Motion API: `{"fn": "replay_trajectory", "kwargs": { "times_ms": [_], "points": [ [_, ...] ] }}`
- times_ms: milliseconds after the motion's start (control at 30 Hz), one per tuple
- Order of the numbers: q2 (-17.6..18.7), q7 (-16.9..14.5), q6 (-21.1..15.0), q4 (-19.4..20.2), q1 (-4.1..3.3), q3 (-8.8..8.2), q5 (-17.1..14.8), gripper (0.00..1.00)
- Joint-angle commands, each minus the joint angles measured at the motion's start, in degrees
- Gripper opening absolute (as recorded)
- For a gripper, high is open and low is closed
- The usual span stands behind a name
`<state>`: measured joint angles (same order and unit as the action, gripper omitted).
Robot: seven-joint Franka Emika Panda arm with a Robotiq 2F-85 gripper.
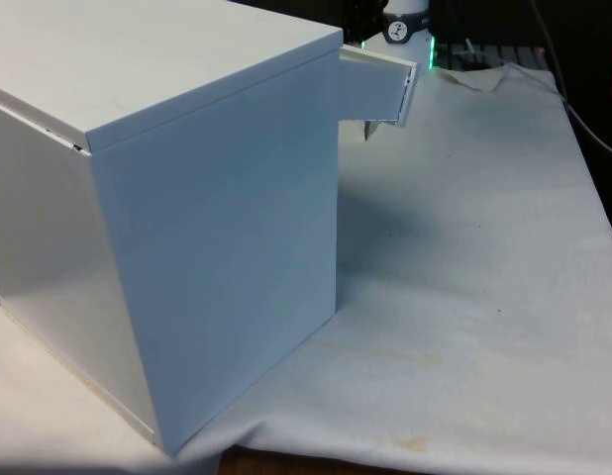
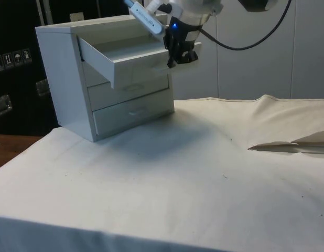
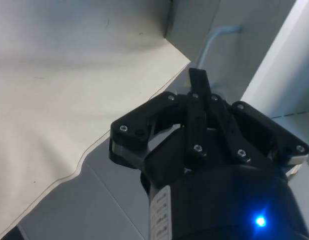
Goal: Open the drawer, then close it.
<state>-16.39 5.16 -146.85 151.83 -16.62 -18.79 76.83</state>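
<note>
White-clothed table (image 2: 193, 173); white chest of drawers (image 2: 107, 79) standing on cloth, near corner.

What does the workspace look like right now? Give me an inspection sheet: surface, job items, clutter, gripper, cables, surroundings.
Surface: table under a white cloth, rumpled into folds at one edge.
Job's things: white chest of drawers with four drawers; top drawer pulled out, the three below shut. In the front view the chest turns its plain side to the camera, the top drawer's front poking past it.
Clutter: nothing seen.
Gripper: black gripper at the top drawer's front; fingers close together in the wrist view.
Cables: a black cable hangs from the arm.
Surroundings: dark cabinets behind the chest, pale wall panels beyond the table.
</note>
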Motion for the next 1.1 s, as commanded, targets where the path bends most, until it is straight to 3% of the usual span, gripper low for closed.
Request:
{"fn": "replay_trajectory", "kwargs": {
  "times_ms": [0,1067],
  "points": [
    [0.23,0.11,-0.23,-0.4,0.17,-0.06,0.69,0.0],
    [2.18,-0.17,0.63,-4.47,0.17,-0.74,0.52,0.0]
  ]
}}
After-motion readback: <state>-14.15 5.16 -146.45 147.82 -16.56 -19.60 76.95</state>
